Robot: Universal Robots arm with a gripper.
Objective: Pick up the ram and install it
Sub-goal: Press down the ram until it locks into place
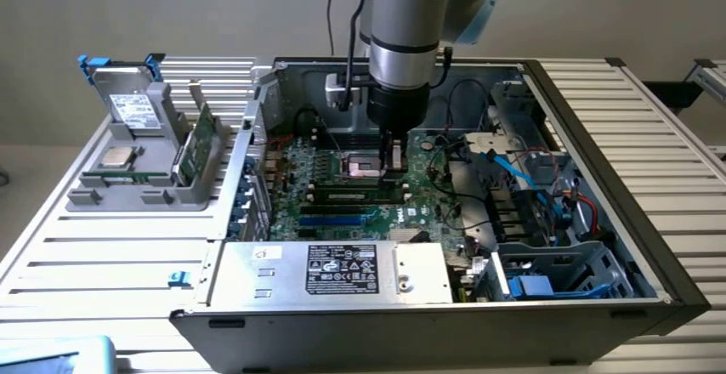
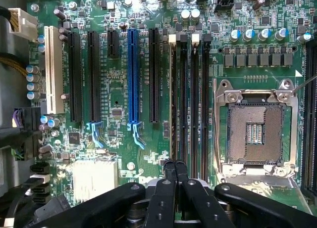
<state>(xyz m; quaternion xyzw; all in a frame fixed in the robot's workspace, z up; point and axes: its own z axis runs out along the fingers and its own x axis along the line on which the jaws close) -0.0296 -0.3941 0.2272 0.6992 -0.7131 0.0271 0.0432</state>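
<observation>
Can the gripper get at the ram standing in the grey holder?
Probably, but not directly: the gripper is shut, low over the motherboard, with the case wall between it and the ram. The ram's top edge stands free.

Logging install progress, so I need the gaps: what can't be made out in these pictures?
- Memory slots, wrist view: near ends covered by the gripper, so whether the latches there are shut cannot be told.
- Same slots, exterior view: too small to tell if the latches are shut.
- Power-supply label, exterior view: print too small.
</observation>
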